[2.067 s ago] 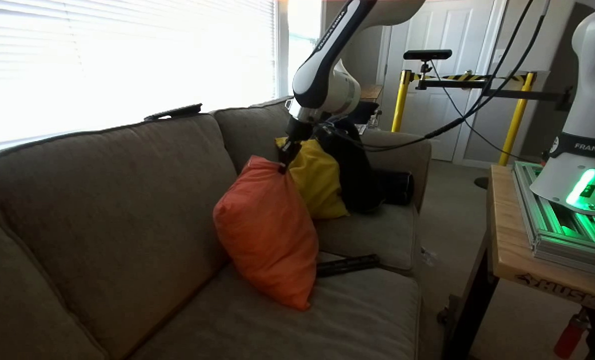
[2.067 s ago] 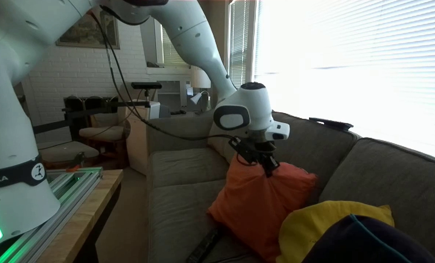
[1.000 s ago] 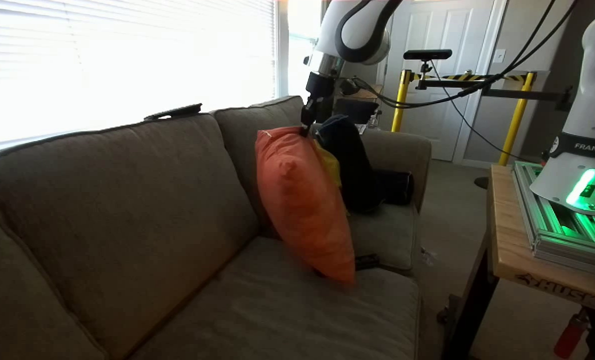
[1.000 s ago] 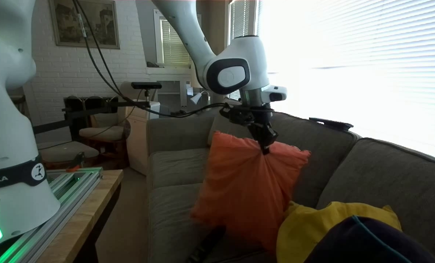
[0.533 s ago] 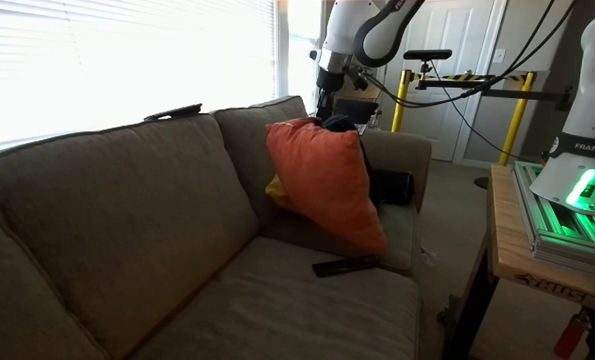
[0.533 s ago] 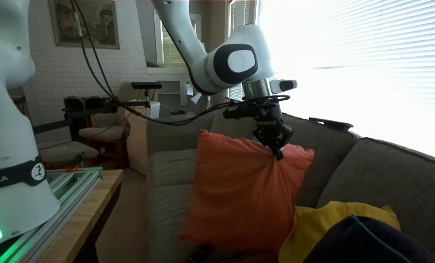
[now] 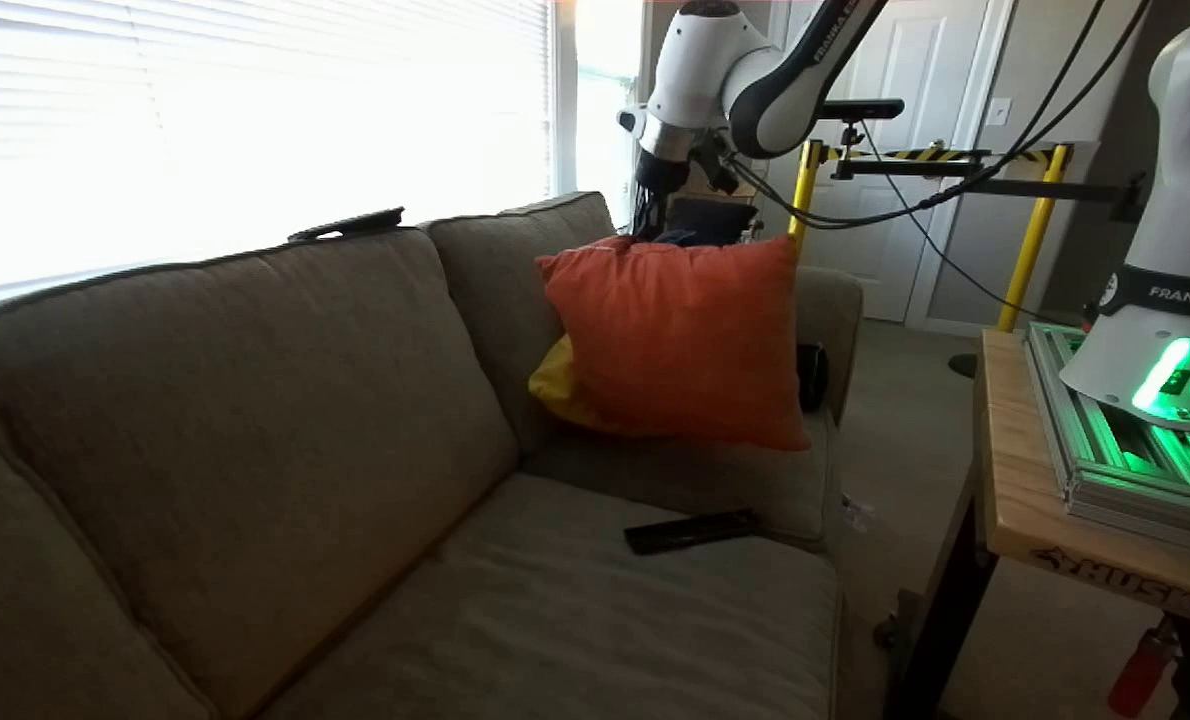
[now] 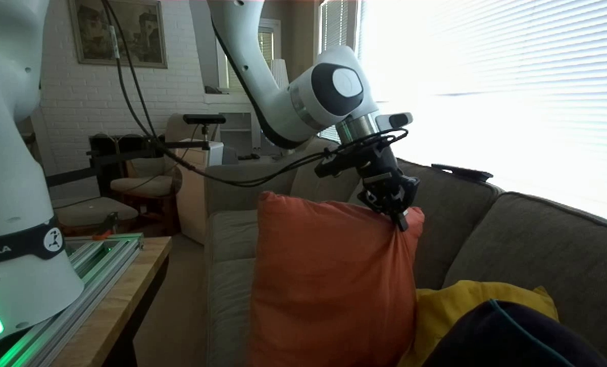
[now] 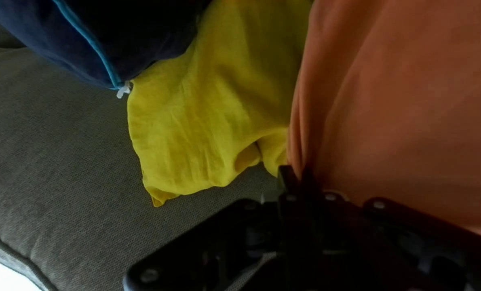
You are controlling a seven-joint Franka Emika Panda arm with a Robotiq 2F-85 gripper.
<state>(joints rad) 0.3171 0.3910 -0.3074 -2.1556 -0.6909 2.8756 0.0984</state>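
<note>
- At the sofa (image 7: 555,610), gripper (image 8: 400,223) has its fingers clamped on orange pillow (image 8: 334,285).
- Step in hand: apparently pillow transfer.
- Next move: likely calls for clearance from yellow pillow (image 9: 196,133).

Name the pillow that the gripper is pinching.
The orange pillow: its upper edge is bunched in the gripper, near one corner. The yellow pillow and the dark blue pillow lie outside that grip.

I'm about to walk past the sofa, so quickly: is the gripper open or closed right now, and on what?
Gripper: closed, holding the orange throw pillow, pinched near its upper edge.
</note>
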